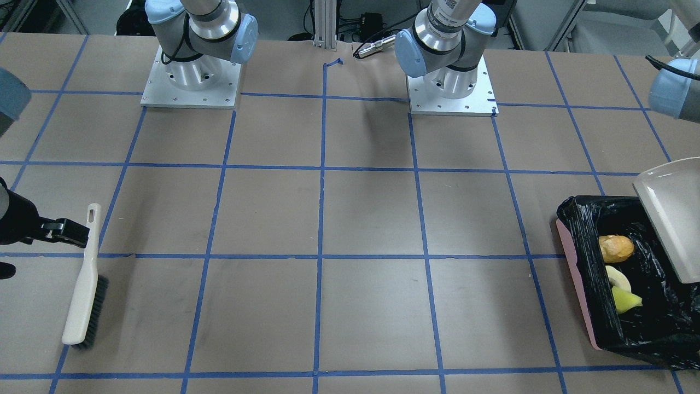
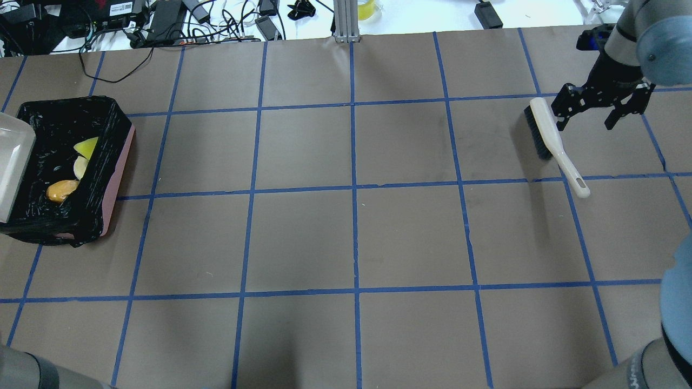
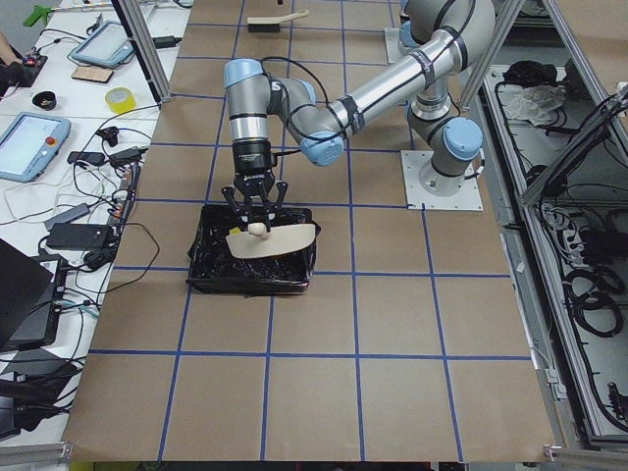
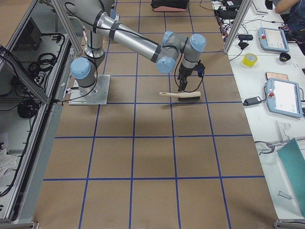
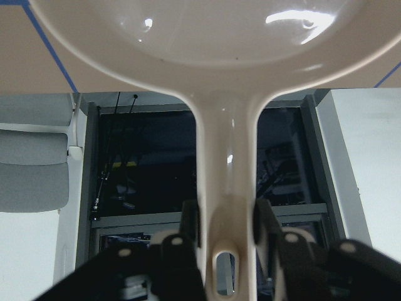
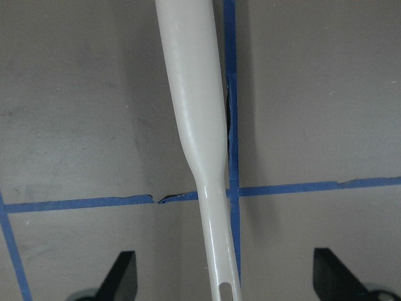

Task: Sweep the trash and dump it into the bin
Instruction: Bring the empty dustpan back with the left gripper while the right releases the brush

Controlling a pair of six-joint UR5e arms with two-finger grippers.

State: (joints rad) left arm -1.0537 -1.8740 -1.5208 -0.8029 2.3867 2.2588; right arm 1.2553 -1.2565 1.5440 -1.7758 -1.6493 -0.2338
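Observation:
The three pieces of trash lie inside the bin [image 1: 573,268], a pink box lined with a black bag: the yellow-orange potato-like piece [image 1: 616,247], the tan bread-like ring [image 1: 619,278] and the yellow sponge [image 1: 625,300]. My left gripper [image 5: 227,219] is shut on the handle of the beige dustpan [image 1: 675,213] and holds it tilted over the bin [image 2: 116,178]. My right gripper [image 2: 589,118] is open and empty above the white hand brush [image 2: 549,138], which lies on the table. In the right wrist view the brush handle [image 6: 191,94] runs between its spread fingers.
The brown table [image 2: 351,237] carries a grid of blue tape. The two arm bases [image 1: 191,82] [image 1: 451,87] stand at the robot's edge. Cables and devices [image 2: 162,16] lie beyond the far edge.

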